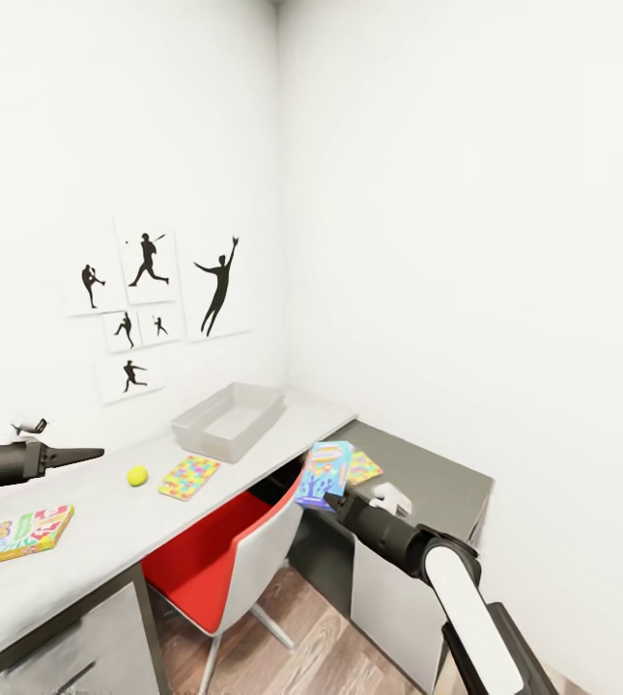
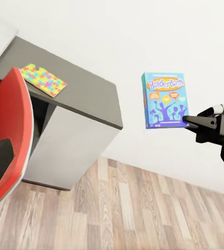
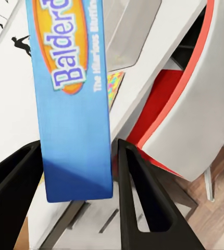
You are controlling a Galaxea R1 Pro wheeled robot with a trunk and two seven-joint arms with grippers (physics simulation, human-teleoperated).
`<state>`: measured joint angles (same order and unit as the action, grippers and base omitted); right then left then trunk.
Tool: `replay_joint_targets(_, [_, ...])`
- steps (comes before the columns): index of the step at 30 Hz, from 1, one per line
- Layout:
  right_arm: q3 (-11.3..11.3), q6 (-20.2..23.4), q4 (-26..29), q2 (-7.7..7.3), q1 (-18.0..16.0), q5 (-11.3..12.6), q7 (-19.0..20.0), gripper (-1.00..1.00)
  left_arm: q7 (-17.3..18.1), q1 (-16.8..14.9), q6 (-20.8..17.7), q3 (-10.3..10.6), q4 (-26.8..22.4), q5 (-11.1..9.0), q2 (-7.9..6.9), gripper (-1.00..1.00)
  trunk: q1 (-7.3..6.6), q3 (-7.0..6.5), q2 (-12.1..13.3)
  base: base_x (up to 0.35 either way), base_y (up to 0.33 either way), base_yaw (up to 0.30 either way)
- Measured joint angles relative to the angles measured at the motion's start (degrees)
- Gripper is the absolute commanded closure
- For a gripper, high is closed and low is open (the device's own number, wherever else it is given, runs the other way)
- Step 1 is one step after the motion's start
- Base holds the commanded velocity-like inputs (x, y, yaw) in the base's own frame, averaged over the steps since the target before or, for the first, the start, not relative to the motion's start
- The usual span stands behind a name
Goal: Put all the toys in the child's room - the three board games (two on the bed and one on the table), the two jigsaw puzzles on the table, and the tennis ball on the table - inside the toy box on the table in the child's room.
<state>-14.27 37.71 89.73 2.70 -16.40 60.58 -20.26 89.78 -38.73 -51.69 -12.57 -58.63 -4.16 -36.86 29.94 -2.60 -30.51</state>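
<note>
Blue board game upright between right hand's closed fingers, beside red chair.

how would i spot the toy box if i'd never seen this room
Start at the long white-topped desk running along the wall with the black silhouette pictures. Near its far end sits the shallow light grey toy box. Unlike the small yellow-green ball and flat multicoloured puzzle square in front of it, it is an open, sloping-sided tray.
</note>
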Motion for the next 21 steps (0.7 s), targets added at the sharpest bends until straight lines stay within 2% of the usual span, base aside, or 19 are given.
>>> replay_joint_targets(4, [0.4, 0.2, 0.1, -0.1, 0.0, 0.1, 0.0, 1.0, 0.0, 0.0, 0.0, 0.0, 0.0, 0.0, 0.03, -1.0, -0.01, 0.26, 0.0, 0.066, -0.121, 0.203])
replay_joint_targets(9, [0.9, 0.3, 0.1, -0.16, 0.0, 2.4, 0.0, 1.0, 0.0, 0.0, 0.0, 0.0, 0.0, 0.0, 0.05, -1.0, -0.01, 0.59, 0.0, 0.086, -0.075, 0.203])
replay_joint_targets(12, [1.0, 0.4, 0.1, -0.16, 0.0, 2.9, 0.0, 1.0, 0.0, 0.0, 0.0, 0.1, 0.0, 0.0, 0.05, -1.0, -0.01, 0.8, 0.0, 0.107, -0.076, 0.203])
replay_joint_targets(21, [1.0, 0.4, 0.1, -0.16, 0.0, 3.1, 0.0, 1.0, 0.0, 0.0, 0.0, 0.1, 0.0, 0.6, 0.05, -1.0, -0.01, 1.41, 0.0, 0.119, -0.07, 0.203])
